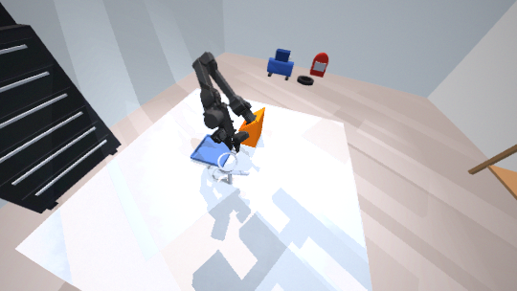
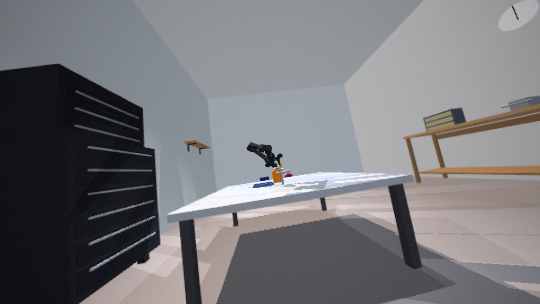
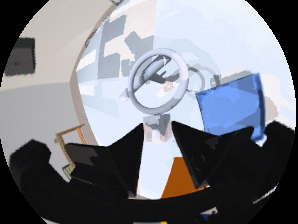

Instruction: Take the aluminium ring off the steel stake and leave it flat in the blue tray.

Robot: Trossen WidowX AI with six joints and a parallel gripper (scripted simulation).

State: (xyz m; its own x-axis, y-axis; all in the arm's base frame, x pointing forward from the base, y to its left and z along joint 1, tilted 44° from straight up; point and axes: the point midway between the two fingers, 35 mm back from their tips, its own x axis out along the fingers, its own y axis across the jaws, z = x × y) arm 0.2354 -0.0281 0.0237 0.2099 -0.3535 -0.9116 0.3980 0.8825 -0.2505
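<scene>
Pale, smooth and round, the aluminium ring (image 1: 218, 162) (image 3: 184, 80) hangs above the table (image 1: 311, 167) (image 2: 300, 192), its band overlapping the blue tray's (image 1: 211, 150) (image 2: 263, 185) (image 3: 232, 107) near right corner in the top view. Claw (image 1: 236, 149) (image 2: 279, 160) (image 3: 157, 124) partly closed, fingers pinching the small squared tab (image 3: 157, 121), which points toward the far side. Steel stake (image 1: 230, 179) (image 2: 283, 177) just nearer, its cross-bar (image 1: 241, 173) running roughly left to right; full clearance between ring and stake: cannot tell. Orange angular block (image 1: 254, 131) (image 2: 277, 175) (image 3: 176, 180) stands farther right, close to the arm.
</scene>
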